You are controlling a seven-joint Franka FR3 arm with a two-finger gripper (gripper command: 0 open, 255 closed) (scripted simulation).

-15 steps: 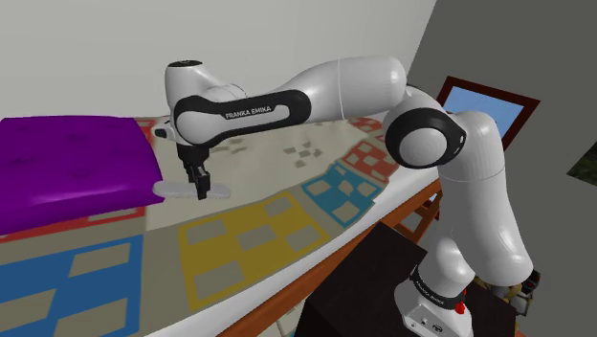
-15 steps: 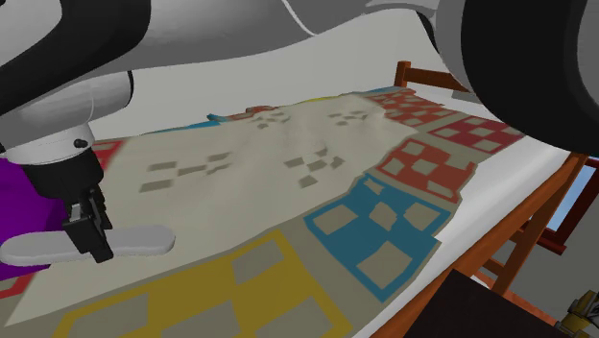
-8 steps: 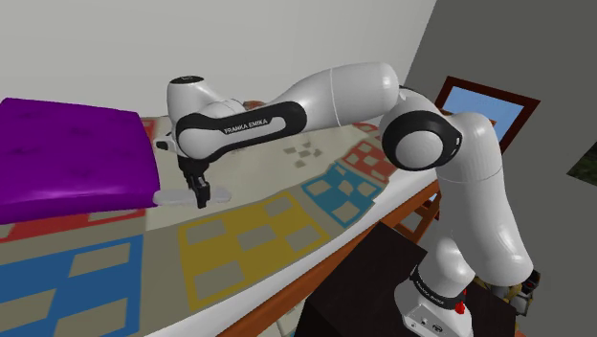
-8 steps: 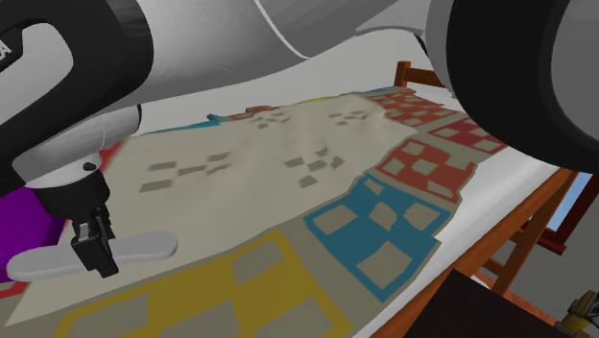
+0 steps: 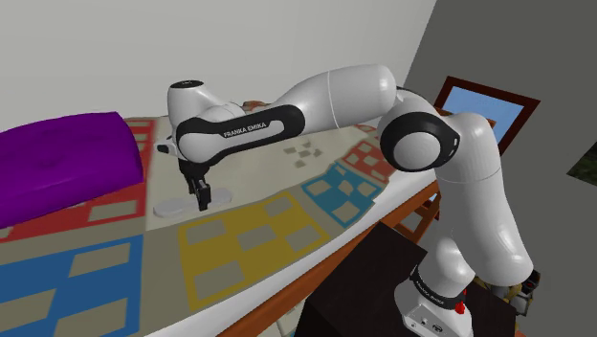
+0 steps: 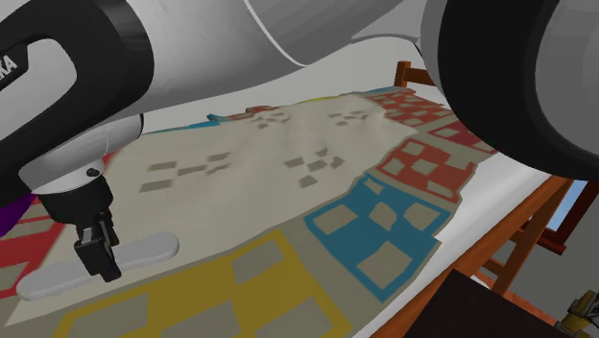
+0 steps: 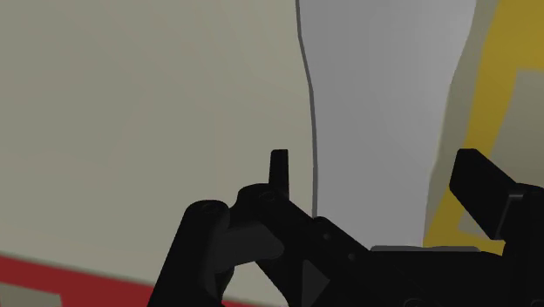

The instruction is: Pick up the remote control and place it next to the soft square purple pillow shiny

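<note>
Grey remote point(image 5: 170, 205) flat on patchwork quilt point(image 5: 251, 226), claw point(image 5: 203, 201) astride it — fingers point(image 7: 481, 190) parted, not clasping — purple pillow point(image 5: 67, 158) near.

Shoulder view high beside stand point(image 5: 356, 285); second exterior close under arm point(image 6: 307, 29); both share quilt point(image 5: 239, 235).

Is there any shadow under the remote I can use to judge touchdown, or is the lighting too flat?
Shoulder view: flat, even light, no glare, no cast shadow I can make out under the remote. Second exterior view: same flat light; the arm crowds the top, gripper unobstructed. Wrist view: the remote reads as a plain grey slab, no shadow cue.
</note>
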